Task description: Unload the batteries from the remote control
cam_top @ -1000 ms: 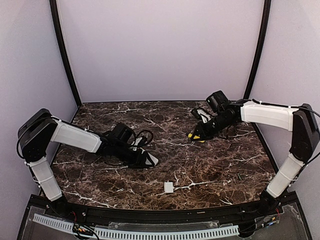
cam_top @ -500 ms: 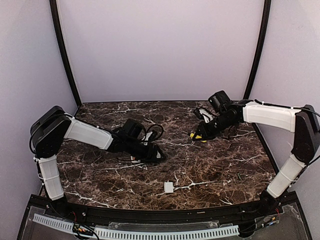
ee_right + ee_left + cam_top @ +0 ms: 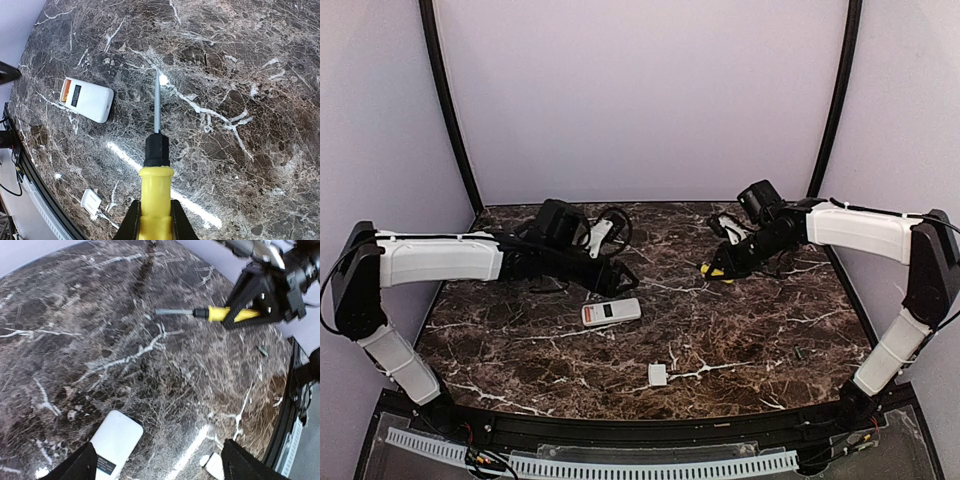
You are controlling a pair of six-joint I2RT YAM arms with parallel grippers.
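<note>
The white remote control (image 3: 611, 312) lies flat on the marble table, free of both grippers. It also shows in the left wrist view (image 3: 114, 440) and the right wrist view (image 3: 87, 99). An orange-red strip (image 3: 65, 91), seemingly a battery, shows at its open end beside a dark label. My left gripper (image 3: 618, 278) hovers open and empty just behind the remote, shown in its own view (image 3: 160, 470). My right gripper (image 3: 725, 265) is shut on the yellow-handled screwdriver (image 3: 156, 195), shaft pointing toward the remote. The dark greenish battery is not clearly seen.
The small white square cover piece (image 3: 657, 375) lies near the front edge, also in the right wrist view (image 3: 92, 201). A tiny slim dark piece (image 3: 800, 352) lies at the right, too small to identify. Purple walls enclose the table.
My left arm has lifted and drawn back to the rear left, uncovering the remote, which now lies free on the table. The right arm with the screwdriver has barely moved.
</note>
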